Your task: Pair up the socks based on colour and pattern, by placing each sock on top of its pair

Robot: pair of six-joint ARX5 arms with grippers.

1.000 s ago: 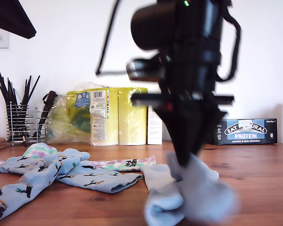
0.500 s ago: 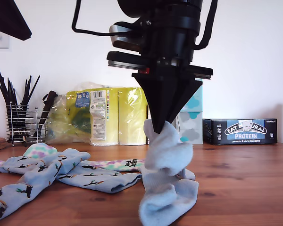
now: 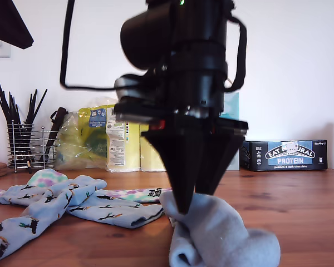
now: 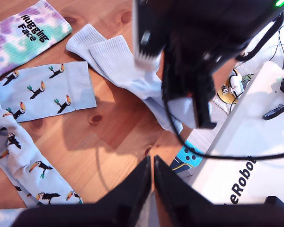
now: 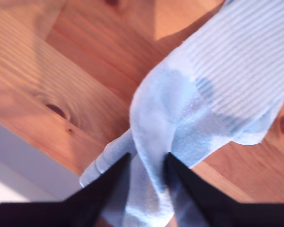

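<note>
My second gripper (image 3: 195, 200) points straight down in the middle of the exterior view, open at a bunched plain light-blue sock (image 3: 222, 236) that rests on the wooden table. In the second wrist view a fold of this sock (image 5: 149, 123) lies loose between the open fingers (image 5: 109, 182). The first wrist view looks down from high up: two light-blue ribbed socks (image 4: 109, 54) overlap, beside toucan-print socks (image 4: 52, 87) and a tie-dye sock (image 4: 28, 33). My first gripper (image 4: 152, 184) is shut and empty, far above the table. Toucan socks (image 3: 117, 208) and tie-dye socks (image 3: 139, 194) lie at the exterior view's left.
Along the back wall stand a wire holder of black utensils (image 3: 22, 139), a yellow wrapped pack (image 3: 122, 136) and a protein-bar box (image 3: 289, 154). A white robot base (image 4: 246, 156) sits past the table edge in the first wrist view.
My second gripper lifted the light-blue sock and swung toward the exterior view's left, then came down; the sock now lies bunched on the table under it.
</note>
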